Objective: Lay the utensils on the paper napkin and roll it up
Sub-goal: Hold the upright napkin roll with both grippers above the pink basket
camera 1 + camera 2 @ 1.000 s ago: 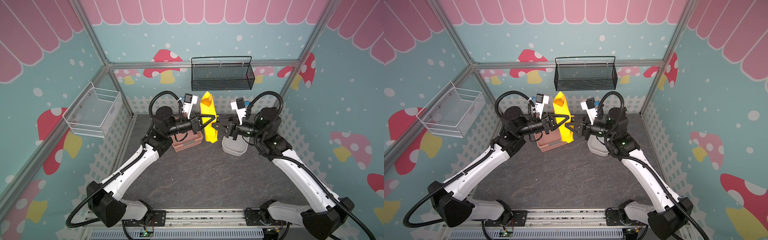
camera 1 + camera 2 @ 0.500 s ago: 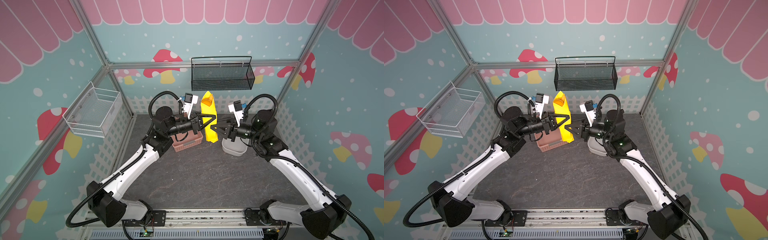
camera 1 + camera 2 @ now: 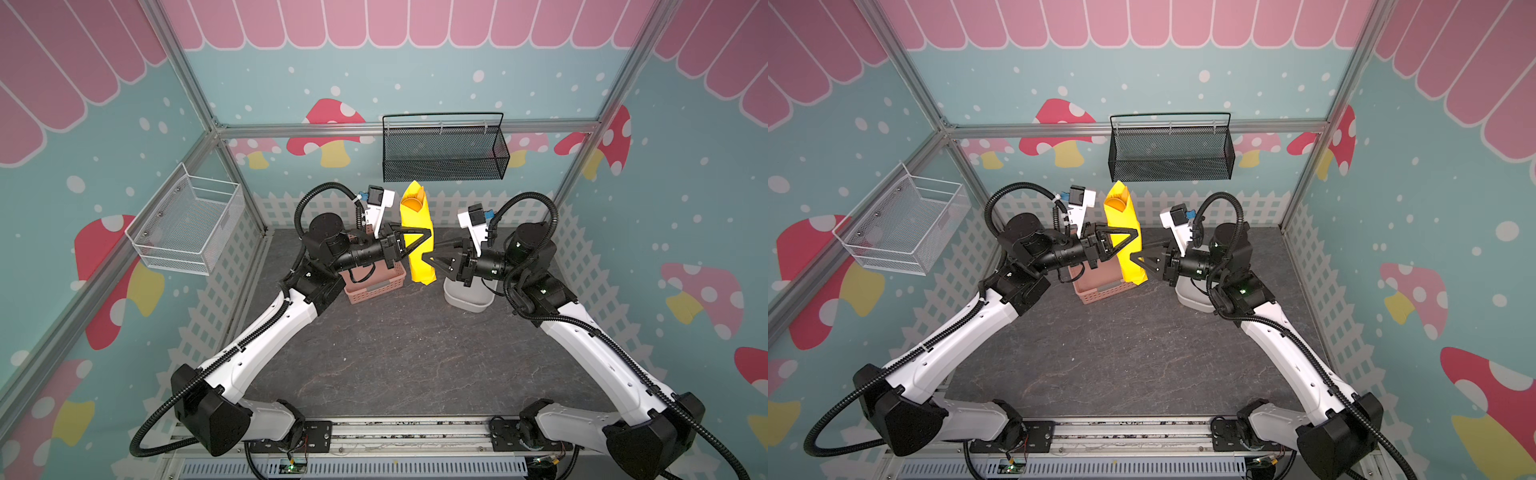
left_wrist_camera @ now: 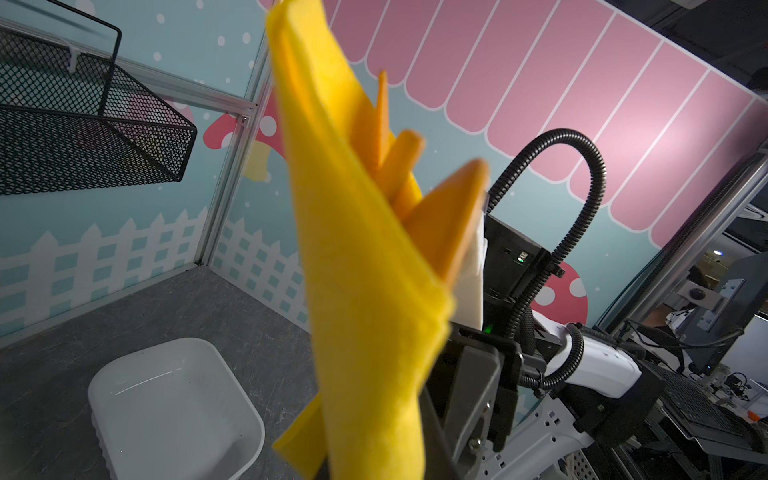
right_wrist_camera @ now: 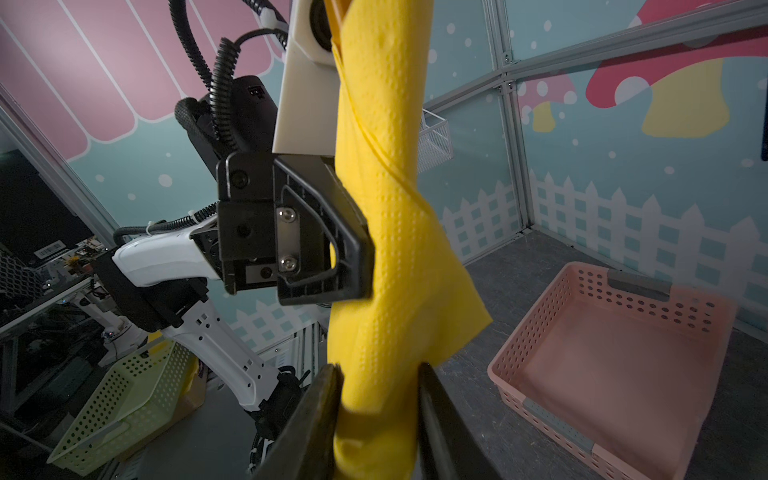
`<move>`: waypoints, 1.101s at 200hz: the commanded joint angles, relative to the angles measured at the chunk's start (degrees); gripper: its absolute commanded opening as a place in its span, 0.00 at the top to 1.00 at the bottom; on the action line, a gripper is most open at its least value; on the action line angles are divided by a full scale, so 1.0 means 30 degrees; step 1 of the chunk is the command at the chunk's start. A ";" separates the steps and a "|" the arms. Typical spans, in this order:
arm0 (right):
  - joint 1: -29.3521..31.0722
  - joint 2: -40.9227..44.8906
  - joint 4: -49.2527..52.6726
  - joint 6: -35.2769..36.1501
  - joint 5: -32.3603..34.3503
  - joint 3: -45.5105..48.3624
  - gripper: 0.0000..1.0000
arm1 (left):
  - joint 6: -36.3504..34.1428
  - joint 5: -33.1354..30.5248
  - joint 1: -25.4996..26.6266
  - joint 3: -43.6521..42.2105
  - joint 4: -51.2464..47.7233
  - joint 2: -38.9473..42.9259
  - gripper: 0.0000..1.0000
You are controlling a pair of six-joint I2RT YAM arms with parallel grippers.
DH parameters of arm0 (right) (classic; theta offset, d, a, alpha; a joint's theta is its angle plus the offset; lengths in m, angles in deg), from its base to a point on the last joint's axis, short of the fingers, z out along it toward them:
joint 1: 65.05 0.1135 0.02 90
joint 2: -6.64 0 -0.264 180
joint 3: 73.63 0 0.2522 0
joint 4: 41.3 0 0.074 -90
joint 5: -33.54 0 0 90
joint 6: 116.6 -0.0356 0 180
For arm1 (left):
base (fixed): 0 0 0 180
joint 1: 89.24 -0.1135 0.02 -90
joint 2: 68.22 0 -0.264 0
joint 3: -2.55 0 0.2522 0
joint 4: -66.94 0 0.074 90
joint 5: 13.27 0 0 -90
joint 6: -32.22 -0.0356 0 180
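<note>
- Pink perforated plastic basket (image 3: 374, 286) sits on the dark table (image 3: 395, 353), low and left of the work. It looks empty in the right wrist view.
- Left gripper (image 3: 426, 243): clamped across the middle of the rolled yellow paper napkin (image 3: 417, 220). The roll is held upright in the air, above the gap between the basket and the white plastic tub (image 3: 469, 299).
- Orange plastic utensils (image 3: 413, 203) stand inside the roll, with a round spoon bowl showing at the open top.
- Right gripper (image 5: 380, 399): jaws stand either side of the roll's lower end, close against the paper. Whether they pinch it, I cannot tell.

Risks:
- A loose corner flares out low on the roll in the right wrist view. A pull or twist there could unwind the wrap.
- If the left clamp lets go before the right one bites, the cutlery could slide out of the bottom.
- A hard squeeze may crush or tear the thin paper.

Hard to read:
- The number of utensils is unclear, and no fork tines can be made out.
- The utensils' handles are buried in the paper.
- The left wrist view is blurred at close range.
- The left gripper's far finger is hidden behind the roll.
- Whether the roll's bottom is closed is not visible.
</note>
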 commanded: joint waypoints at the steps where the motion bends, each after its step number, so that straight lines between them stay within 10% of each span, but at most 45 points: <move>1: 0.0036 -0.0109 -0.1042 -0.0380 -0.1191 0.0130 0.70 | 0.0187 0.0408 0.0099 0.0067 0.1001 0.0175 1.00; 220: 0.0704 -0.0613 -0.1777 -0.0608 -0.1938 0.0160 0.97 | 0.1197 0.1925 0.0187 0.0383 0.1919 -0.0291 0.99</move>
